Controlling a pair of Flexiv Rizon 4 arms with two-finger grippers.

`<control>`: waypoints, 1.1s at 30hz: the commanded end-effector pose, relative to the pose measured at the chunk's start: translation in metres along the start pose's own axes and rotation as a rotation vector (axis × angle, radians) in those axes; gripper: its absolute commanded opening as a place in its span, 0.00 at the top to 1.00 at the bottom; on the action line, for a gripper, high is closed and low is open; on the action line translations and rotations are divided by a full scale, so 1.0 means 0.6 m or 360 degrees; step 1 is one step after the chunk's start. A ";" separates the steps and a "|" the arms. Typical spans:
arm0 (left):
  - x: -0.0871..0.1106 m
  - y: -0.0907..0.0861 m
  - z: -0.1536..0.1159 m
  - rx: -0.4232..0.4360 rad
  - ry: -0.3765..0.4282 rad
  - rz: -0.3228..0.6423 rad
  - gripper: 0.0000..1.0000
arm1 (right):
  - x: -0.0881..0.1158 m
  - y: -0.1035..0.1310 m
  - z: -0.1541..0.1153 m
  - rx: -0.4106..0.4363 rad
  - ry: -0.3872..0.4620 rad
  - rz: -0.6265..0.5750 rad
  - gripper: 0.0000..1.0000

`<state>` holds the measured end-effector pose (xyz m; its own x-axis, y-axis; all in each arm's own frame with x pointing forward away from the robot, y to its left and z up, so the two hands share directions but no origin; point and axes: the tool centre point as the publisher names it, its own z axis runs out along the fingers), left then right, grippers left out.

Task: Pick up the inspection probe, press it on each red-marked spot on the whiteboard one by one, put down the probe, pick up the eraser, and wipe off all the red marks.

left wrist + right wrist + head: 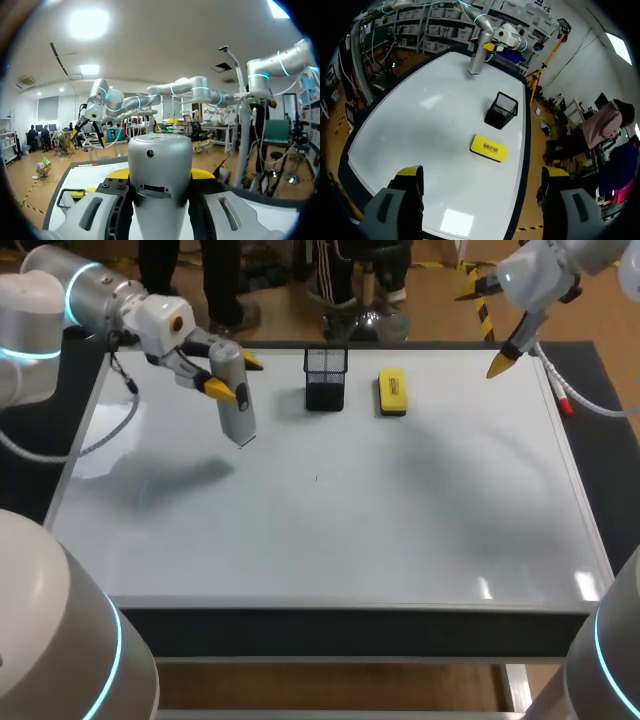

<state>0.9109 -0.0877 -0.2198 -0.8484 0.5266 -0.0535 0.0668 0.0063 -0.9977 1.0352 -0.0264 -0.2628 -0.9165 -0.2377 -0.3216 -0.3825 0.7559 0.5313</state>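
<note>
My left gripper [235,377] is shut on the grey cylindrical inspection probe [236,400], which hangs tilted over the whiteboard's [330,530] back left, its shadow below on the board. In the left wrist view the probe [160,185] stands between the yellow-tipped fingers [202,173]. The yellow eraser [392,392] lies flat at the back middle, apart from both grippers. My right gripper [505,358] hovers open above the back right corner; its wrist view looks down on the eraser [489,148] ahead of its wide-apart fingers [410,172]. I see no red marks on the board.
A black mesh pen holder [325,378] stands just left of the eraser, also in the right wrist view [501,110]. A red marker [563,400] lies on the board's right rim. A tiny dark speck [317,478] sits mid-board.
</note>
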 end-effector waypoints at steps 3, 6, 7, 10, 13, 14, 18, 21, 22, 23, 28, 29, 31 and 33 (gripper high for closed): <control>-0.058 -0.033 -0.004 -0.0103 -0.0033 -0.0084 1.00 | -0.001 -0.001 -0.001 0.0004 0.0006 -0.0002 0.00; -0.073 -0.048 -0.009 -0.0107 -0.0110 -0.0088 1.00 | -0.001 -0.001 -0.001 0.0004 0.0006 -0.0002 0.00; -0.077 -0.052 -0.011 -0.0109 -0.0117 -0.0081 1.00 | -0.001 -0.001 -0.001 0.0004 0.0006 -0.0002 0.00; -0.086 -0.066 -0.014 -0.0134 -0.0178 -0.0083 1.00 | -0.001 -0.001 -0.001 0.0004 0.0006 -0.0002 0.00; -0.099 -0.080 -0.015 -0.0154 -0.0228 -0.0073 1.00 | -0.001 -0.001 -0.001 0.0004 0.0006 -0.0002 0.00; -0.104 -0.085 -0.015 -0.0152 -0.0247 -0.0066 1.00 | -0.001 -0.001 -0.001 0.0004 0.0006 -0.0002 0.00; -0.130 -0.100 -0.013 -0.0159 -0.0294 -0.0044 1.00 | -0.001 -0.001 -0.001 0.0004 0.0006 -0.0002 0.00; -0.150 -0.108 -0.011 -0.0167 -0.0350 -0.0043 1.00 | -0.001 -0.001 -0.001 0.0004 0.0006 -0.0002 0.00; -0.156 -0.111 -0.010 -0.0166 -0.0359 -0.0042 1.00 | -0.001 -0.001 -0.001 0.0004 0.0006 -0.0002 0.00; -0.163 -0.113 -0.009 -0.0169 -0.0376 -0.0039 1.00 | -0.001 -0.001 -0.001 0.0004 0.0006 -0.0002 0.00; -0.196 -0.120 -0.002 -0.0156 -0.0482 -0.0007 1.00 | -0.001 -0.001 -0.001 0.0004 0.0006 -0.0002 0.00; -0.203 -0.120 0.000 -0.0153 -0.0506 -0.0003 1.00 | -0.001 -0.001 -0.001 0.0004 0.0006 -0.0002 0.00; -0.215 -0.123 0.006 -0.0154 -0.0534 0.0009 1.00 | -0.001 -0.001 -0.001 0.0004 0.0006 -0.0002 0.00; -0.226 -0.124 0.014 -0.0140 -0.0561 0.0020 1.00 | -0.001 -0.001 -0.001 0.0004 0.0006 -0.0002 0.00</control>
<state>1.0208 -0.1564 -0.1407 -0.9656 0.2459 -0.0846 0.1091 0.0879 -0.9901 1.0357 -0.0265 -0.2629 -0.9165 -0.2391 -0.3207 -0.3831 0.7552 0.5319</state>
